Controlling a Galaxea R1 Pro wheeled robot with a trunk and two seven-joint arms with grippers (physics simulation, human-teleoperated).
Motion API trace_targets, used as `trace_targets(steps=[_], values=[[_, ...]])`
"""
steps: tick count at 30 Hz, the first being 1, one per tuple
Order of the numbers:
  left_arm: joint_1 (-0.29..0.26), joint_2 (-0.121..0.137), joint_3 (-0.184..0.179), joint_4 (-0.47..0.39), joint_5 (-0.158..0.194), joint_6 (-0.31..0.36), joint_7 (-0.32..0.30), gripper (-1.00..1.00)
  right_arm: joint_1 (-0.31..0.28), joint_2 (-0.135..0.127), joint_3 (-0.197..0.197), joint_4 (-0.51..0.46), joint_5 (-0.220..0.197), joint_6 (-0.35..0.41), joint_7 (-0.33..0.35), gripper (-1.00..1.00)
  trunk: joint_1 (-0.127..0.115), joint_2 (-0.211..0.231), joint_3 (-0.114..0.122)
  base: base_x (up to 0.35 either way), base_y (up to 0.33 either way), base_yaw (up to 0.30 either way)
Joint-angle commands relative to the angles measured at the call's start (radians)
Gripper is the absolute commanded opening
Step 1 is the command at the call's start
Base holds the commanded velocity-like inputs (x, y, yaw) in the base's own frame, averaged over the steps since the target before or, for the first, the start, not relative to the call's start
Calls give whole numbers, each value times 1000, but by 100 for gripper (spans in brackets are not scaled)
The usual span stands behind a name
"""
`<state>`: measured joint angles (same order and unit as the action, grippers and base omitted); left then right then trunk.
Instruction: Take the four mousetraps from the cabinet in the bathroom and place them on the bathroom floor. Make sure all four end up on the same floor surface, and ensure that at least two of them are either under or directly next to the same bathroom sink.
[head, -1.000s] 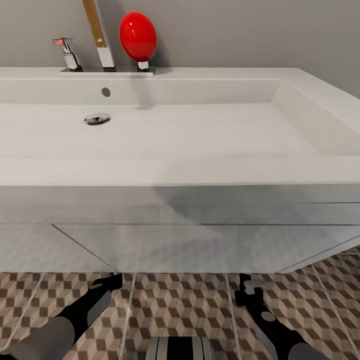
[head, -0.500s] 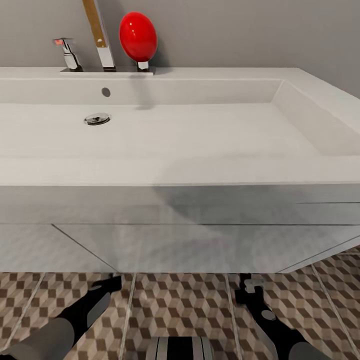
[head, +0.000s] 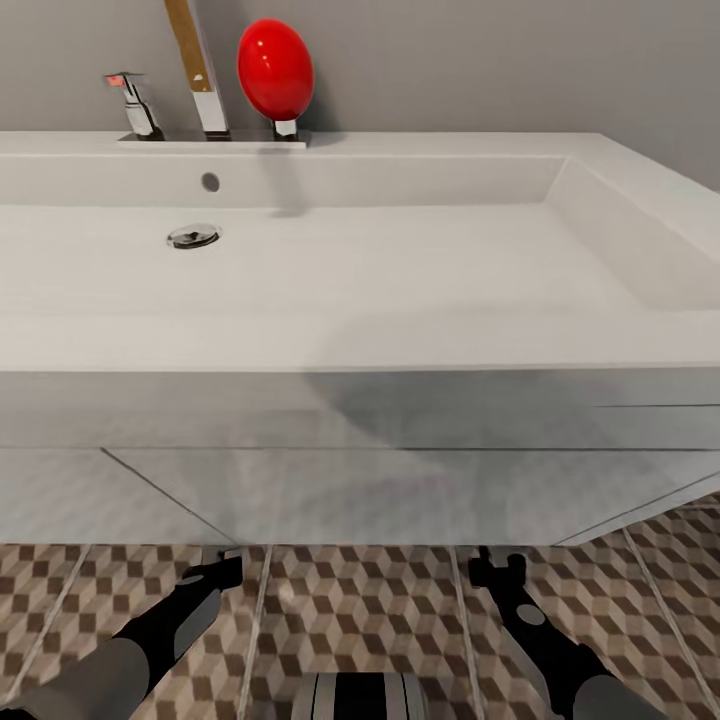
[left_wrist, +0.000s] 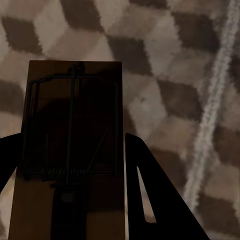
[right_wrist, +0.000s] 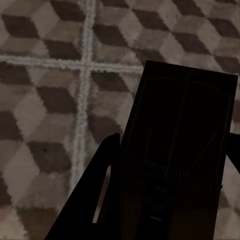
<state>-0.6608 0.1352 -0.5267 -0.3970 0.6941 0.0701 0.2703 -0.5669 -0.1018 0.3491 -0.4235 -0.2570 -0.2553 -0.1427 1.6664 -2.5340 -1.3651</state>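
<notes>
Facing the sink (head: 400, 300), vanity blocking ahead; I am gripping one mousetrap (left_wrist: 70, 165) in the left gripper (left_wrist: 70, 200), another mousetrap (right_wrist: 180, 165) in the right gripper (right_wrist: 170, 210), above bathroom floor (right_wrist: 45, 100).

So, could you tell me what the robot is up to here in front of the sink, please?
The robot faces the white sink with both arms lowered toward the patterned bathroom floor. Each pincer holds a mousetrap: the left pincer grips a brown wooden one, and the right pincer grips a second mousetrap that looks dark in shadow. Both traps hang over the tiles near the vanity front, not yet set down.
</notes>
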Motion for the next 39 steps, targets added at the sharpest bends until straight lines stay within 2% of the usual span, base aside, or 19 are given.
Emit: trace_targets(steps=[1, 8, 33, 39], values=[[0, 1, -9, -3, 2, 5, 10, -100, -1, -1, 8, 0, -11, -4, -2, -100, 0, -1, -5, 0, 0, 0], [0, 1, -9, -3, 2, 4, 10, -100, -1, -1, 8, 2, -11, -4, -3, -100, 3, -2, -32, 0, 0, 0], [0, 1, -9, -3, 2, 4, 10, -100, -1, -1, 16, 3, -5, -7, 5, -100, 3, -2, -32, 0, 0, 0], [0, 1, -8, -3, 3, 4, 10, -100, -1, -1, 15, 3, -8, -7, 5, -100, 6, -4, -55, 0, 0, 0]])
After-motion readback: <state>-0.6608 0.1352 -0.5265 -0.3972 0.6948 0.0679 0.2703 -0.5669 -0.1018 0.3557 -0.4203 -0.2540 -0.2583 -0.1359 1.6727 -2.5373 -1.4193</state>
